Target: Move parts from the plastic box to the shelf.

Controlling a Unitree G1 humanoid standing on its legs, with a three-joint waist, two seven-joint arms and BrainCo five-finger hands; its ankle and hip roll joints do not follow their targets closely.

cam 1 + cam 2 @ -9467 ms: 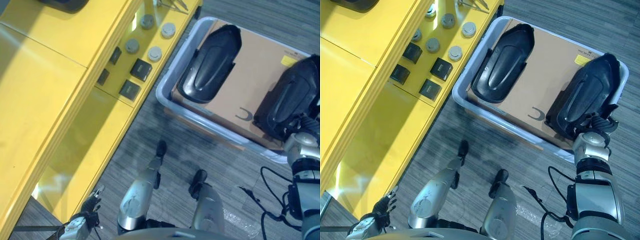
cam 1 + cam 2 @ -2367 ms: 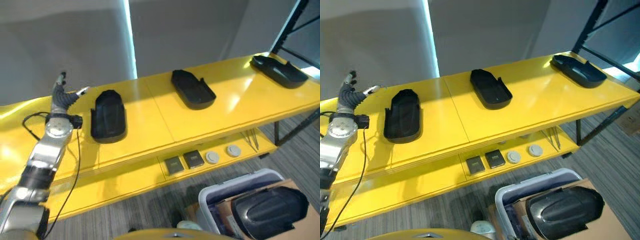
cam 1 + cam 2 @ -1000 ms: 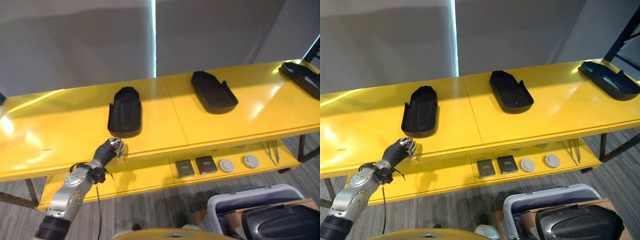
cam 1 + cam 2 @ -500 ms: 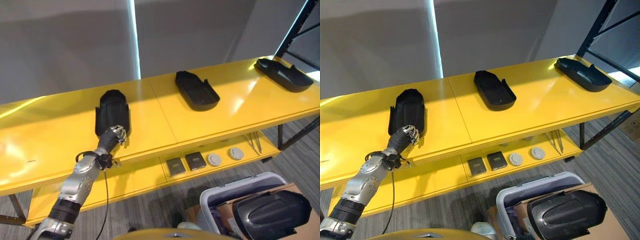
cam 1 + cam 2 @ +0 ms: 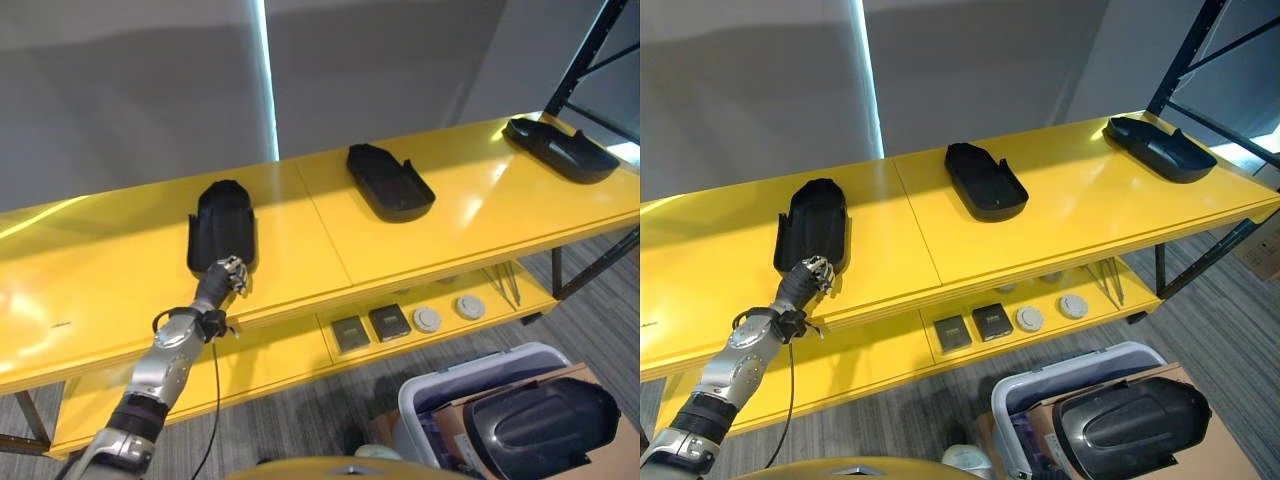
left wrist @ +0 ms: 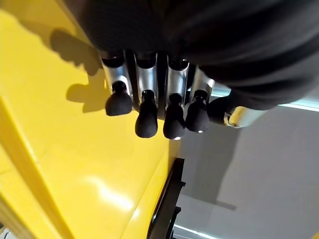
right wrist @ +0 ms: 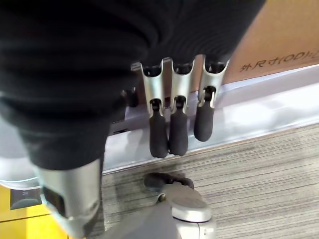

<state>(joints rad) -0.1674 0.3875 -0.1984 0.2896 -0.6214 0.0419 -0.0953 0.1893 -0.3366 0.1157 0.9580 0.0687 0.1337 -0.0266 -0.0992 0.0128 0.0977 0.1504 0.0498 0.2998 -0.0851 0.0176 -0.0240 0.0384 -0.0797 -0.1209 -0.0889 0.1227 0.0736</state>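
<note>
Fingers of the left hand [image 5: 814, 273] are curling loosely, holding nothing, just at the near end of a black part [image 5: 813, 236] lying lengthwise on the shelf [image 5: 1060, 215]. Right hand [image 7: 174, 124] is hanging relaxed beside the plastic box [image 5: 1040, 395], nearer the remaining part [image 5: 1130, 425].

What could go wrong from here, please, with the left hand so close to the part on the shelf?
The left hand hangs empty, fingers curled, right at the near end of the leftmost black part; a careless pull back might nudge that part along the yellow shelf. One black part waits in the plastic box, so reaching down too fast risks clipping the shelf edge.
</note>
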